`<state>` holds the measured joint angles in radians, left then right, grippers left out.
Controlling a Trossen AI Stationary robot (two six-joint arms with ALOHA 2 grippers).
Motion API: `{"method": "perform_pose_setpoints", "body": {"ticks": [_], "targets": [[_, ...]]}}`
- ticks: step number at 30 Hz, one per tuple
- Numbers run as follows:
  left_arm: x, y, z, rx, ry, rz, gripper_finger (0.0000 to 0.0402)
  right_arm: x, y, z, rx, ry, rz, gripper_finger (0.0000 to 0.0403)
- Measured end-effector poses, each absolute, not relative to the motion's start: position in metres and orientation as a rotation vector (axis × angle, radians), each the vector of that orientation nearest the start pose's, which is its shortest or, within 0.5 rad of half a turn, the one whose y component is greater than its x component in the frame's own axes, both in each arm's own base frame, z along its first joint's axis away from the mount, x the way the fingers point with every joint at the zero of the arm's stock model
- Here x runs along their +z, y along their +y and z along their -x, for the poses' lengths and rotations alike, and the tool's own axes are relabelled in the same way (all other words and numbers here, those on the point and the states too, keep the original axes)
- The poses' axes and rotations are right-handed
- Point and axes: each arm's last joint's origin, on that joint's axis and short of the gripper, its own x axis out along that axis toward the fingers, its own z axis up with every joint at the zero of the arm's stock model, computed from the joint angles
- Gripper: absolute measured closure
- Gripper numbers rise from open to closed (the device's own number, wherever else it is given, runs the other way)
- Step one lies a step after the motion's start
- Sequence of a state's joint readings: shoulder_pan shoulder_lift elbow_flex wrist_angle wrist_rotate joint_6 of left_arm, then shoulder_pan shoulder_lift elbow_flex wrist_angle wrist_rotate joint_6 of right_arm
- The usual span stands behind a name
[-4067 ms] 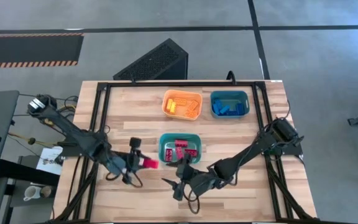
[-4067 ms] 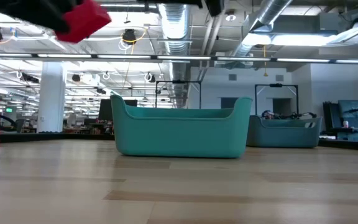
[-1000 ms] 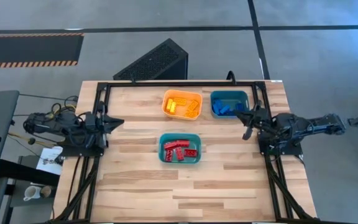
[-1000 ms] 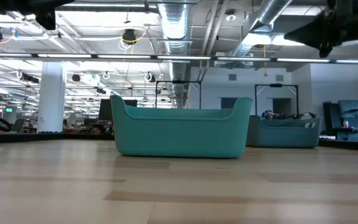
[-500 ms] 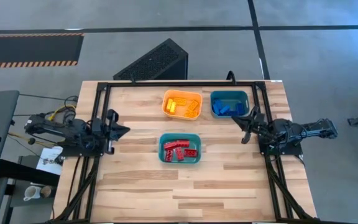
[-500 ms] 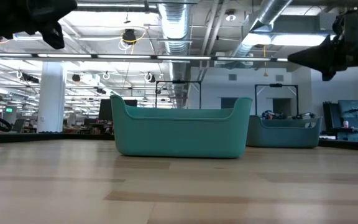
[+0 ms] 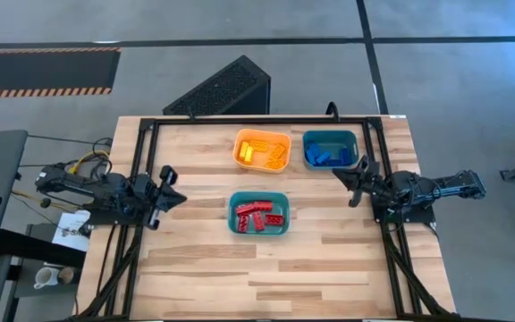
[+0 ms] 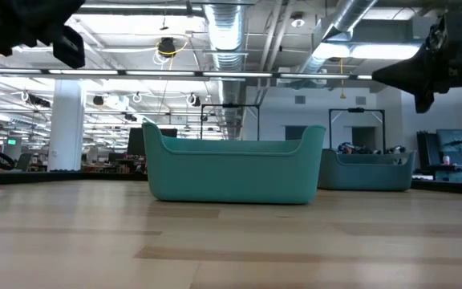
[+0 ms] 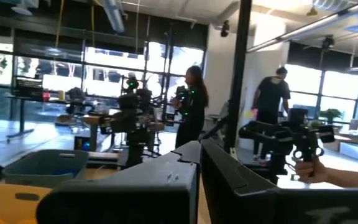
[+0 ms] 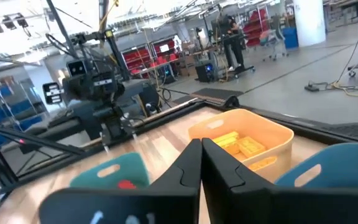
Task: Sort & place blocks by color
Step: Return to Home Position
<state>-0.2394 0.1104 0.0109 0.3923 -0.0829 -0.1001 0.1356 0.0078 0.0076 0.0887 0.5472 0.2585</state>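
A: Scanning lower centre first: red bricks (image 7: 258, 215) lie in the teal bin (image 7: 232, 215), with none loose on the table (image 7: 204, 268).

B: And the tools?

A: Left gripper (image 7: 170, 185) at mid-left, right gripper (image 7: 354, 182) at mid-right. Both point inward, fingers pressed together, carrying nothing. The teal bin sits between them, slightly lower.

B: Farther up?

A: Yellow bricks (image 7: 259, 152) in the orange bin (image 7: 238, 148), blue bricks (image 7: 327, 157) in the blue bin (image 7: 356, 148), nearest the right gripper. Nothing left to fetch, I'd judge.
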Motion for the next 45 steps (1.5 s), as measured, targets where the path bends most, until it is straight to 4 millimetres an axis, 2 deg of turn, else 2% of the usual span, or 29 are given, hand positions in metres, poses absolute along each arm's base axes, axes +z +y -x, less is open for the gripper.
{"method": "perform_pose_setpoints", "body": {"ticks": [10, 15, 21, 29, 45], "targets": [[0.197, -0.024, -0.097, -0.251, -0.296, 0.125, 0.0401, 0.173, -0.002, -0.094, -0.398, -0.138, -0.296, 0.0366], [0.195, -0.023, -0.097, -0.233, -0.272, 0.168, 0.0401, 0.173, -0.002, -0.094, -0.399, -0.138, -0.297, 0.0367], [0.183, -0.024, -0.100, -0.225, -0.150, 0.149, 0.0401, 0.173, -0.002, -0.094, -0.400, -0.137, -0.297, 0.0367], [0.159, -0.024, -0.101, -0.213, 0.100, 0.121, 0.0401, 0.173, -0.002, -0.094, -0.400, -0.136, -0.296, 0.0367], [0.159, -0.024, -0.101, -0.222, 0.137, 0.120, 0.0401, 0.173, -0.002, -0.094, -0.401, -0.136, -0.295, 0.0367]]}}
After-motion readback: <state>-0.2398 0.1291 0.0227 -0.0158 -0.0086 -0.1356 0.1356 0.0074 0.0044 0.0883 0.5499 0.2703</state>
